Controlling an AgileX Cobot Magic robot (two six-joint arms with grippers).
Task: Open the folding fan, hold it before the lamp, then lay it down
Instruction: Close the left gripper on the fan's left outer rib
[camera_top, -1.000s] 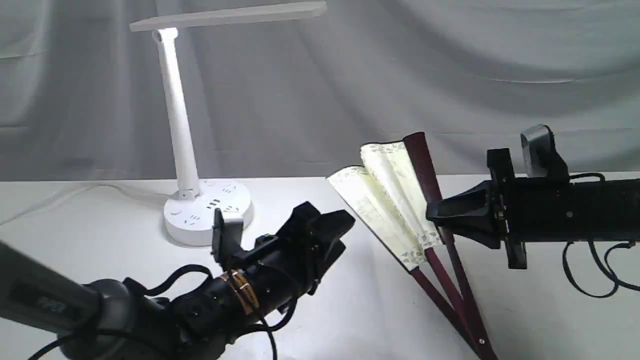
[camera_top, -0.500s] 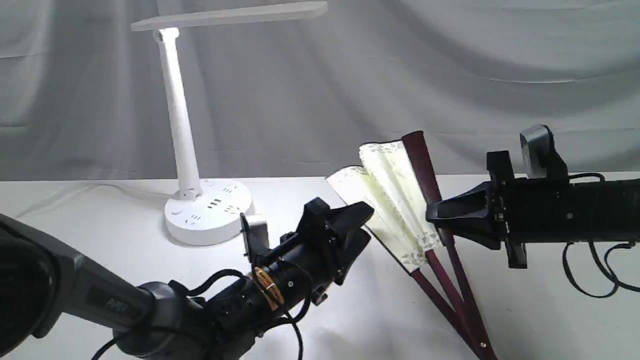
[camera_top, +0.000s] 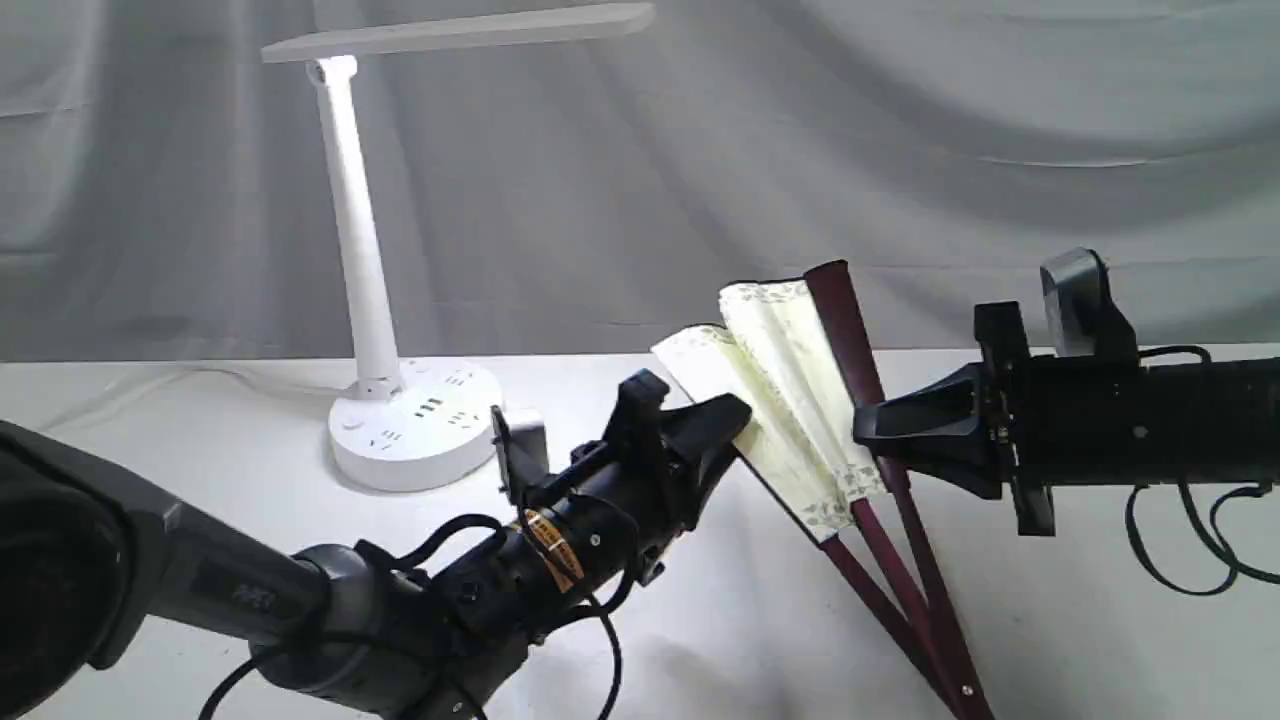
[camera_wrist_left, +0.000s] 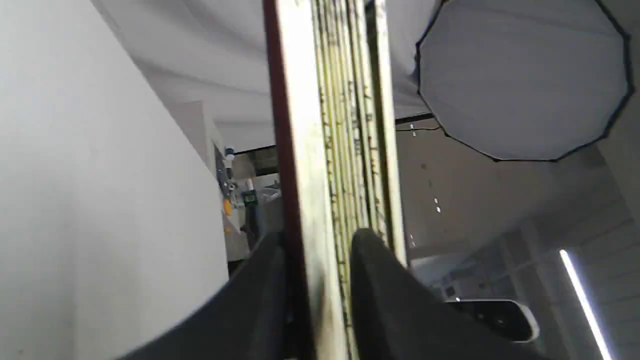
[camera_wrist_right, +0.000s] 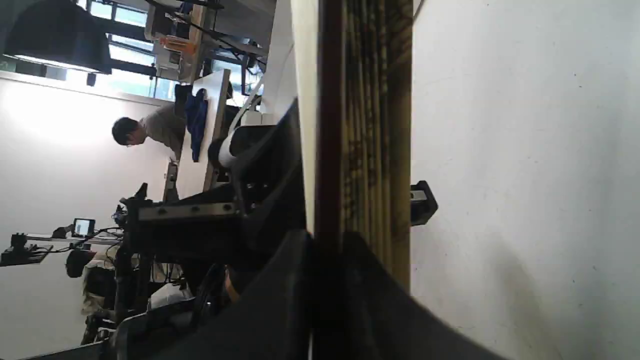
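Holds the folding fan (camera_top: 790, 380) by one maroon guard in the right hand (camera_top: 868, 432), clamped tight; keeps it tilted, partly spread, pivot end low near the tabletop (camera_top: 700, 620), well right of the lamp (camera_top: 365, 260). Straddles the opposite guard plus several pleats with the left hand (camera_wrist_left: 317, 242) (pinching or merely bracketing, cannot tell). Risks creasing or tearing paper if pulled with pleats caught; risks slipping off if pinched loosely.

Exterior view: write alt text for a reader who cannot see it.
A partly opened folding fan stands tilted on a white table, the right gripper clamped on its maroon outer rib and the left gripper at its opposite paper edge. A white desk lamp stands behind, to the left.
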